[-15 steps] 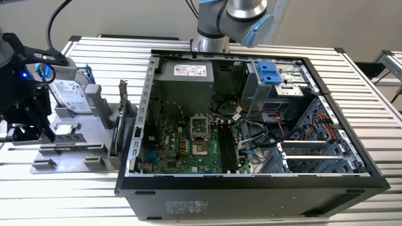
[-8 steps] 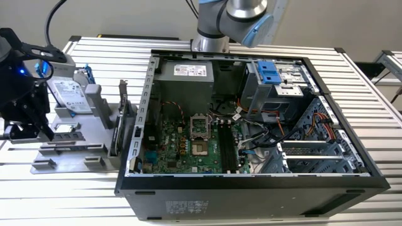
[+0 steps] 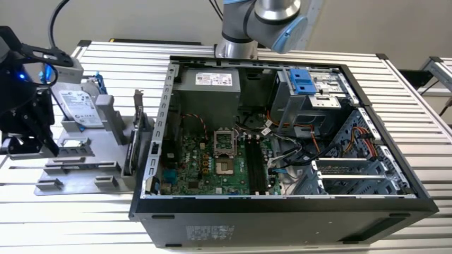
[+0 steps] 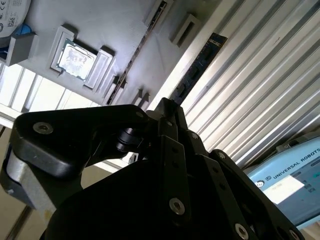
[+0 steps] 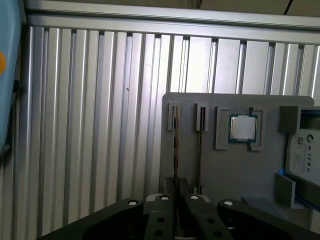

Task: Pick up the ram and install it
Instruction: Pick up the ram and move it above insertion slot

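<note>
The ram (image 4: 200,67) is a long dark blue-green stick with black chips. In the second wrist view it runs out from my fingertips, parallel to the table ribs. In the first wrist view the ram (image 5: 175,155) appears edge-on as a thin line leading into my gripper (image 5: 178,197). The gripper (image 4: 167,107) looks shut on the stick's near end. In the exterior view the gripper (image 3: 25,151) hangs at the far left, over the left edge of the grey parts tray (image 3: 78,177). The open computer case (image 3: 282,203) fills the middle, with the motherboard's long black memory slots (image 3: 255,164) inside.
The tray (image 5: 225,170) carries a processor chip (image 5: 243,127), a silver hard drive (image 3: 76,106) in a blue frame and an upright card with a metal bracket (image 3: 139,119). Beside the ram, another thin edge (image 5: 200,150) stands in the tray. A blue pendant (image 4: 290,180) lies on the ribbed table (image 5: 100,125).
</note>
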Robot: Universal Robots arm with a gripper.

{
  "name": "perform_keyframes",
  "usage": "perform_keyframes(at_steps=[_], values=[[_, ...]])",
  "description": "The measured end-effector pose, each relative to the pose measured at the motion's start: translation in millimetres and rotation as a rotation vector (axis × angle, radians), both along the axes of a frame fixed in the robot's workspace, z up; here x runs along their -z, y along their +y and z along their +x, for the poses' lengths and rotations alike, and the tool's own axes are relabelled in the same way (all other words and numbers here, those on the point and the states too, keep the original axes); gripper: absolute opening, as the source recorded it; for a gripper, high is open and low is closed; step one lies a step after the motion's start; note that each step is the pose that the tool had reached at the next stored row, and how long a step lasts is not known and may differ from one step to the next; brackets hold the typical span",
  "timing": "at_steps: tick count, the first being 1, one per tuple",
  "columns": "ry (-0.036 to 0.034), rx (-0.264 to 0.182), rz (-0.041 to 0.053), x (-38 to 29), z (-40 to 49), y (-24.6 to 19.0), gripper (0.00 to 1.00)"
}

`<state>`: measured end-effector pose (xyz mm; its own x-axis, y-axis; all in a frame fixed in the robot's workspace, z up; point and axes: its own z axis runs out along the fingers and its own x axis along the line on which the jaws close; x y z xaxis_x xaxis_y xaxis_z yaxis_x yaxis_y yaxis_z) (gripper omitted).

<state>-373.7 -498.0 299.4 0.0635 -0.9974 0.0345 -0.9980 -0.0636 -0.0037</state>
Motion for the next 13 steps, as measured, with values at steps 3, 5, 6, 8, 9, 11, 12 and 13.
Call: perform_keyframes(at_steps=[3,5,6,8,9,11,12,13], values=[[0.0001,0.000,-0.0001,-2.2,0.0,0.0,0.00],[0.0001,0.000,0.0000,-3.8,0.0,0.0,0.00],[0.0000,0.000,-0.0001,-4.5,0.0,0.0,0.00],[0.0000,0.000,0.0000,-6.1,0.0,0.0,0.00],[0.0000,0.000,0.0000,-6.9,0.0,0.0,0.00],[0.0000,0.000,0.0000,-8.5,0.0,0.0,0.00],[0.0001,0.000,-0.0001,-9.3,0.0,0.0,0.00],[0.0000,0.000,0.0000,-10.1,0.0,0.0,0.00]])
